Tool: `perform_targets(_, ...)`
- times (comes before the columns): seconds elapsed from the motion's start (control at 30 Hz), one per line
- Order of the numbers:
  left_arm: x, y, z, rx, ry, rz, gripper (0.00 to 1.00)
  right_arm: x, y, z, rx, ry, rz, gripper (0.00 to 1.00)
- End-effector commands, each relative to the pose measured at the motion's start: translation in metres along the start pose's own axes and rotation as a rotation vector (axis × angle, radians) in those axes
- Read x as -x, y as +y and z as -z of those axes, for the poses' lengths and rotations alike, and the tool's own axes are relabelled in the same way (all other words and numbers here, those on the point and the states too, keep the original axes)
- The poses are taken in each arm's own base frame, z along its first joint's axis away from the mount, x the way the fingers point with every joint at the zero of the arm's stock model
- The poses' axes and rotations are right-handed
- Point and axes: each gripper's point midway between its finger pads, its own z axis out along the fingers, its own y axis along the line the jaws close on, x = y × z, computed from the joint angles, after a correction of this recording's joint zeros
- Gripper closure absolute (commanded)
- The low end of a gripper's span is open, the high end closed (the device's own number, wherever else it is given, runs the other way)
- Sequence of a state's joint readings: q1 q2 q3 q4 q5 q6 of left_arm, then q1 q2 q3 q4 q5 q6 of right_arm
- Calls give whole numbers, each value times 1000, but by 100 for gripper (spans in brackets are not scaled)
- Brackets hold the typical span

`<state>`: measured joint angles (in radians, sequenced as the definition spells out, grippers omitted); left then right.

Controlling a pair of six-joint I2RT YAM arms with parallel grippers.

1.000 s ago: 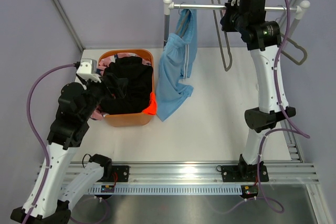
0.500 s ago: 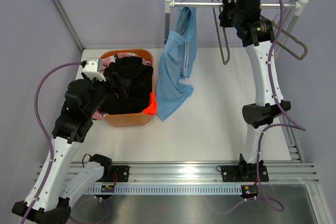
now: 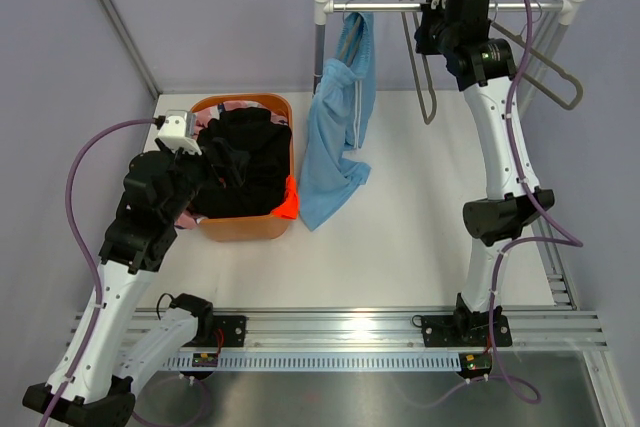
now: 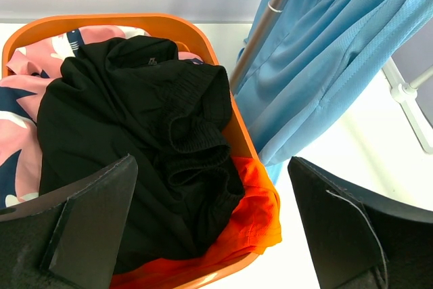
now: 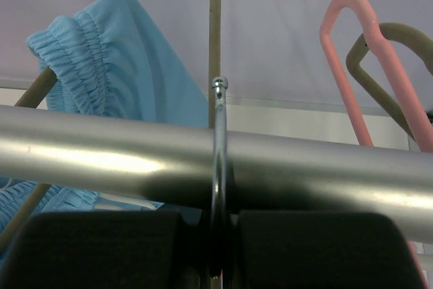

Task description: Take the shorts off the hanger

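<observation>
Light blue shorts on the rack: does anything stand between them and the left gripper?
Yes. The left gripper hovers over the orange basket; its piled black shorts and right wall lie between it and the light blue shorts. The rack post stands before them too.

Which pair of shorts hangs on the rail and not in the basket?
The light blue shorts hang from the rail; the black shorts, the orange shorts and the pink patterned shorts lie in the basket.
</observation>
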<state>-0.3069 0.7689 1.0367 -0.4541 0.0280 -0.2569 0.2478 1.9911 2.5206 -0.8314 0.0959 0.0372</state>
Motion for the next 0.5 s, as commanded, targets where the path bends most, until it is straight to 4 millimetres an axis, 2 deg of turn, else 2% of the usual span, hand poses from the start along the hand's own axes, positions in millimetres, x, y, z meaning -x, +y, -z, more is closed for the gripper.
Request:
perform_targets(0.0,6,-6,-4,-38,-29,-16,1,11,-6,13,-12,-30,14,100)
perform_targets(0.13,5,-7,-4,-41,-27,-16,1,17,-9,22,-25,-45,6,100)
perform_targets(0.47,5,-7,-4,-44,-24,-16,1,32,-11,48,-34,-87,-19,78)
